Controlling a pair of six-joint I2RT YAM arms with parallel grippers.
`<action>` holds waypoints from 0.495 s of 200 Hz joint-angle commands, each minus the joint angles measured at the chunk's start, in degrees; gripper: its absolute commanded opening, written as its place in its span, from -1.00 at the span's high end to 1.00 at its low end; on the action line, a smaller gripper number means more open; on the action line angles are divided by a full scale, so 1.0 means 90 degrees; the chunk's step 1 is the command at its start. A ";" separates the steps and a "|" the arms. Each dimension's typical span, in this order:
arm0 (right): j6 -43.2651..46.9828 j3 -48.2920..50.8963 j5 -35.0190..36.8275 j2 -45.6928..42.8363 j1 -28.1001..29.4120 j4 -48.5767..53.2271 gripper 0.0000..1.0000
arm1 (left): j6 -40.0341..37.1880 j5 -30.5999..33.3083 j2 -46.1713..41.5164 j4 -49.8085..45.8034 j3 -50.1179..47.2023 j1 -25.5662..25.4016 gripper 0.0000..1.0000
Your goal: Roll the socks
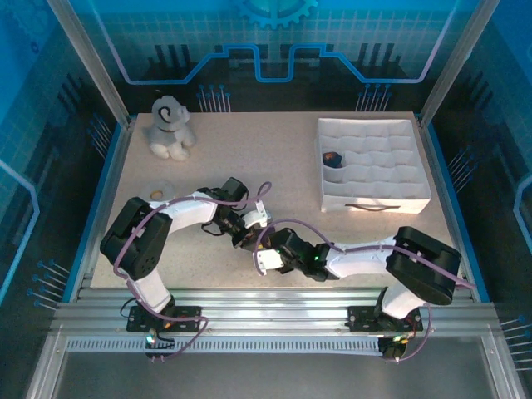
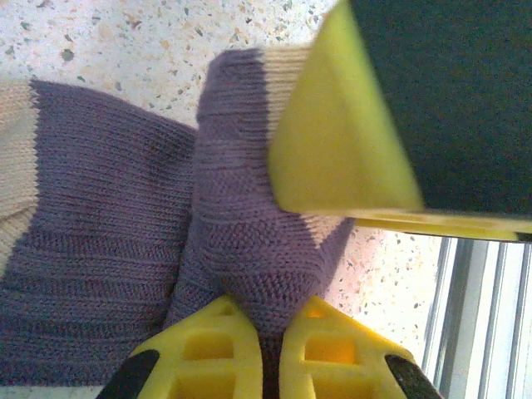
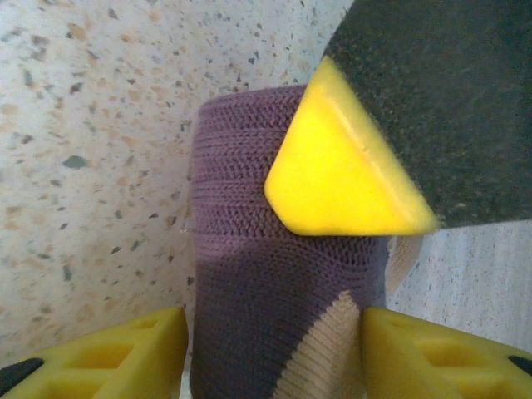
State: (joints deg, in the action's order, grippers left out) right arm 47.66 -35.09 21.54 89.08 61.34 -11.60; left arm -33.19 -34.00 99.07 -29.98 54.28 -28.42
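The socks (image 2: 241, 224) are dark purple knit with beige patches and lie on the speckled table. My left gripper (image 2: 270, 312) is shut, pinching a raised fold of the purple fabric between its yellow fingertips. In the right wrist view the socks (image 3: 249, 233) form an upright purple roll between the yellow fingers of my right gripper (image 3: 274, 332), which close on its sides. The left gripper's yellow finger (image 3: 341, 174) rests against the top of the roll. From above, the left gripper (image 1: 243, 235) and right gripper (image 1: 259, 243) meet near the table's front middle.
A grey-white plush dog (image 1: 170, 126) sits at the back left. A flat white ring (image 1: 158, 191) lies just behind the left arm. A white divided box (image 1: 416, 199) stands at the back right, with a dark bundle (image 1: 332, 158) in one compartment.
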 commanded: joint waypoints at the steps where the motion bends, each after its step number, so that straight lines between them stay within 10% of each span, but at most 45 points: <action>1: 0.0040 -0.0142 0.0201 0.0342 -0.0098 -0.0175 -0.01 | -0.0149 0.0309 0.0282 -0.0787 -0.0148 0.0024 1.00; 37: -0.0186 -0.0089 0.0137 0.0243 -0.0104 0.0044 1.00 | -0.0009 0.0447 0.0095 -0.0557 -0.0319 0.0025 1.00; 99: -0.0768 -0.0373 -0.1004 -0.0227 -0.0461 0.1879 1.00 | 0.0388 0.0717 -0.0695 -0.0113 -0.0566 0.0072 0.32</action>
State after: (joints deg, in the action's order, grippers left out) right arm 45.21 -36.56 19.29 89.06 60.49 -9.50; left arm -31.35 -31.75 94.72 -26.79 50.43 -28.14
